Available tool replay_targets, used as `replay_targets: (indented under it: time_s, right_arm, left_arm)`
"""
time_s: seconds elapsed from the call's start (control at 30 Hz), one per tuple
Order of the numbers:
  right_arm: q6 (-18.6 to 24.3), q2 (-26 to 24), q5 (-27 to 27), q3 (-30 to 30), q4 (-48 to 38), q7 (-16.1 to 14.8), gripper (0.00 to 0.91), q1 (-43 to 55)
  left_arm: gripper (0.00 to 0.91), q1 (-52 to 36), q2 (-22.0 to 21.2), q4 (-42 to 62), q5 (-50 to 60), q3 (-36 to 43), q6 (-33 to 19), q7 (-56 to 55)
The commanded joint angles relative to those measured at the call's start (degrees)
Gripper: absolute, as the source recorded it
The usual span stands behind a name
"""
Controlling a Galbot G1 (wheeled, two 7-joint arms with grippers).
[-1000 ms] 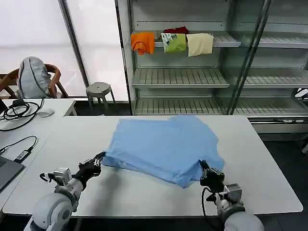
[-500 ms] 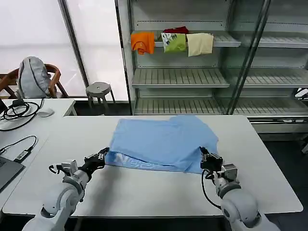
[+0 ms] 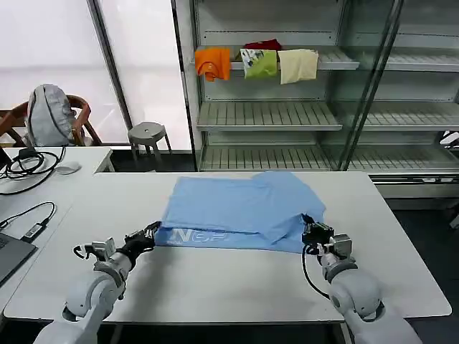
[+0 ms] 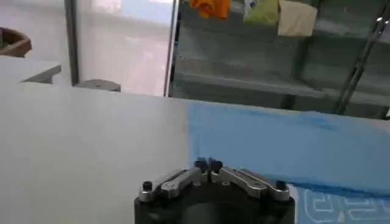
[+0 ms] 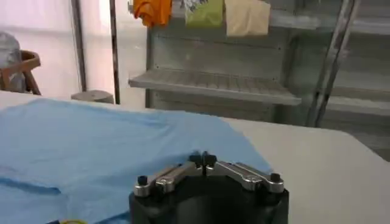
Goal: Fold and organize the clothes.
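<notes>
Light blue T-shirt (image 3: 240,211), pale unreadable lettering along its near fold, pinched at both near corners by left gripper (image 3: 152,231) and right gripper (image 3: 309,231).

tabletop (image 3: 215,287): white, rectangular, in front of the shelving | on it: light blue T-shirt (image 3: 240,211) spread across the far middle, pale lettering (image 3: 201,235) along its near edge; near half bare | adjoining: second white tabletop (image 3: 43,179) with cables (image 3: 29,163)

Metal shelving (image 3: 272,115) behind white table (image 3: 215,279)
</notes>
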Motion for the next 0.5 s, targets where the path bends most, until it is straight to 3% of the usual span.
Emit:
replay_targets:
  time_s: [0.03, 0.17, 0.2, 0.23, 0.5]
  right_arm:
    - [0.11, 0.26, -0.14, -0.29, -1.34, -0.08, 0.0, 1.0]
    - [0.18, 0.51, -0.32, -0.46, -1.46, -0.34, 0.0, 0.93]
    - [0.19, 0.48, -0.38, -0.43, -1.51, -0.46, 0.292, 0.95]
    - [0.24, 0.47, -0.52, -0.4, -1.54, -0.58, 0.907, 0.95]
    - [-0.87, 1.39, -2.49, 0.32, -2.63, -1.13, 0.907, 1.55]
  left_arm:
    - [0.01, -0.66, 0.18, 1.1, 0.27, 0.65, -0.09, 0.36]
    - [0.02, -0.86, 0.16, 1.3, 0.45, 1.21, -0.15, 0.65]
    - [0.766, -0.86, 0.15, 1.33, 0.58, 1.28, -0.19, 0.89]
    - [0.907, -0.86, 0.14, 1.38, 0.69, 1.3, -0.19, 1.2]
    - [0.907, -0.66, 0.22, 1.18, 1.62, 0.71, -0.85, 1.76]
